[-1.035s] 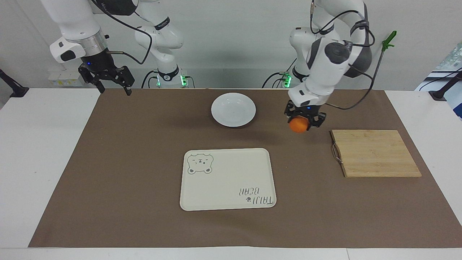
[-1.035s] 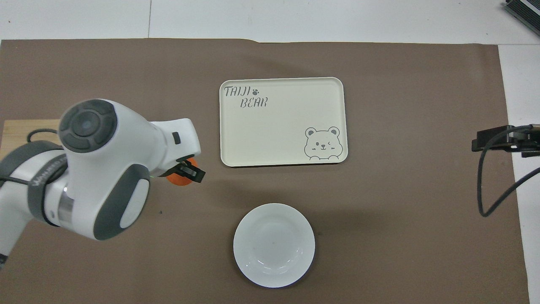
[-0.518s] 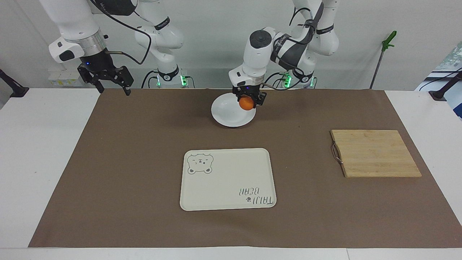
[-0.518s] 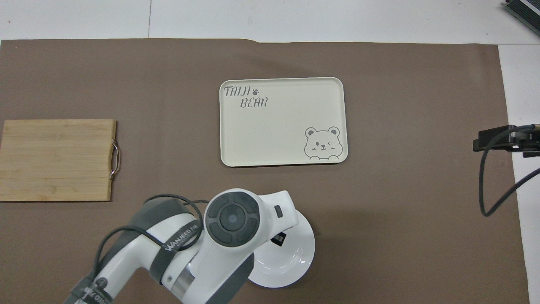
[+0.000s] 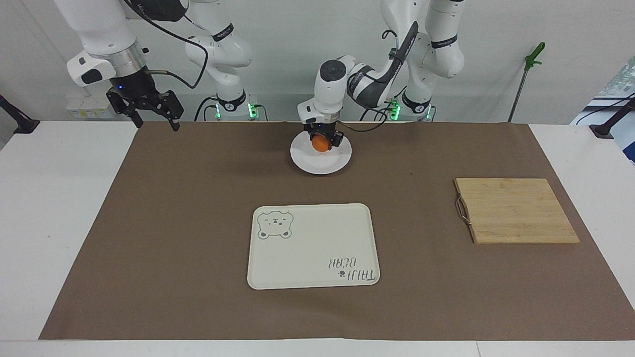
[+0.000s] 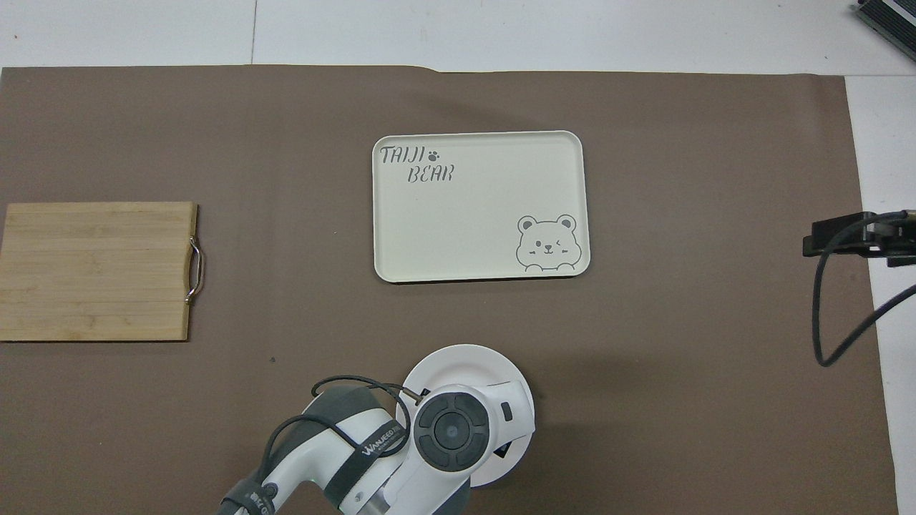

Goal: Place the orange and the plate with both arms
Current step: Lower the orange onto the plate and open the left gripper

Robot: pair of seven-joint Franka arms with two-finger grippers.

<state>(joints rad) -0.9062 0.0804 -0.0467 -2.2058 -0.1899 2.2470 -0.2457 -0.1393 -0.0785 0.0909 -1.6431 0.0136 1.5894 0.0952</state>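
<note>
Two arms in view. Left gripper (image 5: 322, 144) is clenched on the orange (image 5: 320, 144), low over the white plate (image 5: 337, 161); contact with the plate cannot be told. Right gripper (image 5: 149, 111) waits, fingers spread, above the brown mat's (image 5: 198, 223) side edge. Bear tray (image 5: 312, 245) and bamboo cutting board (image 5: 516, 210) lie farther from the robots.

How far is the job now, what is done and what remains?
In hand: the left gripper holds the orange over the plate, not yet released. The right gripper waits, open, at its end of the table. Left, probably: release the orange, then move the plate to the tray.
</note>
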